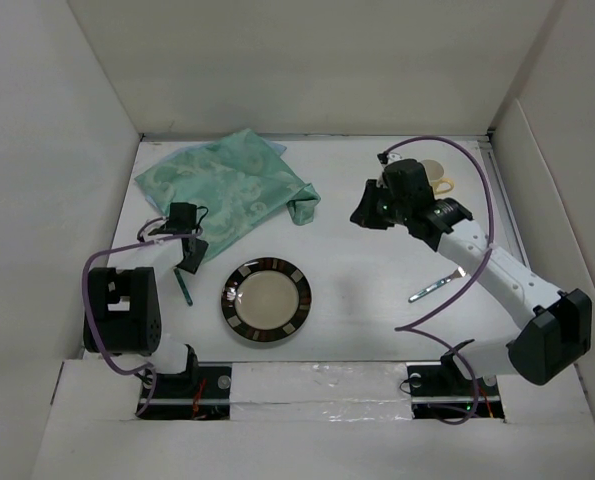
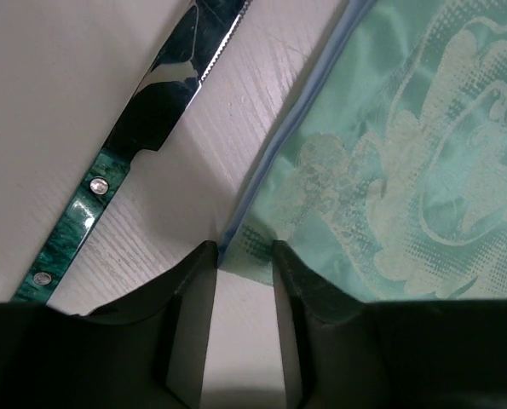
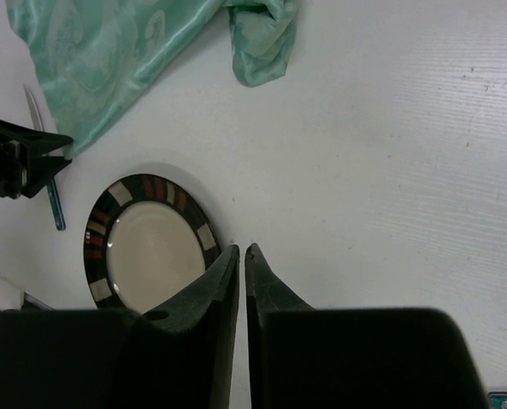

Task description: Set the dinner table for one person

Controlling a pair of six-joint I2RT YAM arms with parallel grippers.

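Note:
The white dinner table [image 1: 377, 330] holds a dark-rimmed striped plate [image 1: 267, 300] near the front middle; the plate also shows in the right wrist view [image 3: 151, 247]. A teal-green patterned cloth mat [image 1: 227, 185] lies crumpled at the back left. A green-handled knife [image 1: 184, 285] lies left of the plate. My left gripper [image 1: 189, 255] is open, and its tips [image 2: 243, 247] are at the mat's near corner [image 2: 406, 153], beside the knife [image 2: 151, 102]. My right gripper [image 1: 372, 215] is shut and empty, above bare table right of the plate [image 3: 242, 249].
A pale cup [image 1: 437, 178] with a yellow handle stands at the back right, behind my right arm. A teal-handled utensil [image 1: 432, 290] lies right of the plate, by my right forearm. White panels wall the table on three sides.

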